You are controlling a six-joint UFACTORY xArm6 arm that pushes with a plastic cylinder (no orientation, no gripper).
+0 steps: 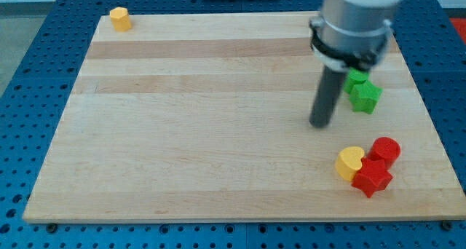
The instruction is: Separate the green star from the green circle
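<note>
In the camera view, the green star (365, 96) sat at the frame's right, bright and lobed, touching the green circle (354, 78), which the arm partly hid. My tip (320, 124) rested on the bench (182, 132) just left of them; no claw showed.

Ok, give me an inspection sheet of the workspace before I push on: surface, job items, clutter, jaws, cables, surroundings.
Surface: wooden board, light planks, flat.
Job's things: green star at the view's right; green circle touching it at its upper left, partly hidden by the arm.
Clutter: yellow block in the top-left corner; yellow heart, red circle and red star clustered at bottom right.
Jaws: none; my tip rests left of the green pair, not touching.
Cables: nothing seen.
Surroundings: blue perforated base around the board.
</note>
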